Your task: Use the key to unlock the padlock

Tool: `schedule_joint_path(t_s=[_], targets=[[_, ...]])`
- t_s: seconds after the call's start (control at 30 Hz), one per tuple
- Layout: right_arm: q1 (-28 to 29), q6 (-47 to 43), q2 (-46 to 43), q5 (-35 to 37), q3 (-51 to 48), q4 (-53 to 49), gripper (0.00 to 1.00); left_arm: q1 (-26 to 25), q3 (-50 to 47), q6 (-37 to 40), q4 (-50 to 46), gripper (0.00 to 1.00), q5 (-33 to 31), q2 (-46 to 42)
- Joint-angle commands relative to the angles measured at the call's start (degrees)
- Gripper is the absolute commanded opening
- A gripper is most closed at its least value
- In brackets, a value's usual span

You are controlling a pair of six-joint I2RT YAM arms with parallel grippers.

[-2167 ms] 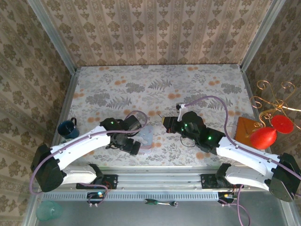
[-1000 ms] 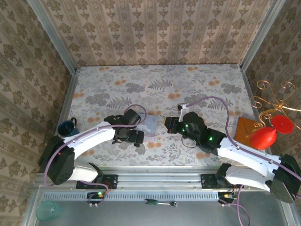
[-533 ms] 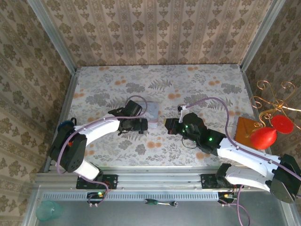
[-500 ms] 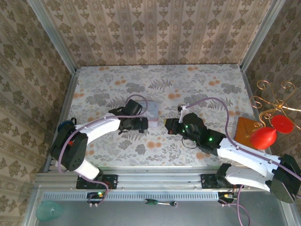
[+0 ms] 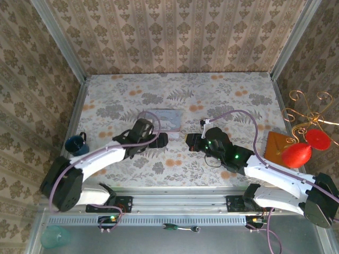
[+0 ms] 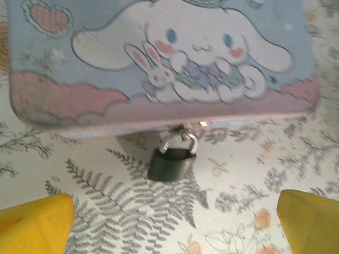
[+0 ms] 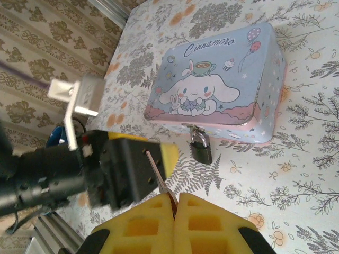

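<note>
Against the cartoon tin [image 6: 159, 53], padlock [image 6: 170, 163] on hasp, left gripper [image 6: 172, 225] wide, empty, just before it, right gripper [image 7: 175, 203] clamping key [image 7: 158, 172]

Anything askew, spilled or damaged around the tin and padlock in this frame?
Nothing stands out. The tin lies flat and closed, the padlock is hooked through its clasp and rests on the table; the right gripper pinches the key.
</note>
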Motion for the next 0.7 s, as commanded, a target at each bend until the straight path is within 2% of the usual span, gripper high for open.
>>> schedule_joint_path(t_s=[0.0,0.23,0.67], targets=[[-0.12,1.06,0.57,-0.67,-0.58,1.41,0.0,0.01,-6.5,1.67,10.88,1.0,2.44,-4.0],[0.04,1.94,0.6,-1.25,-1.2,2.31,0.0,0.67,-10.05,6.47,18.1,0.96,5.75,-2.06],[0.1,1.72,-1.01,-0.82,-1.32,1.03,0.0,0.59,-3.34,7.08,19.28,0.84,4.56,12.38]])
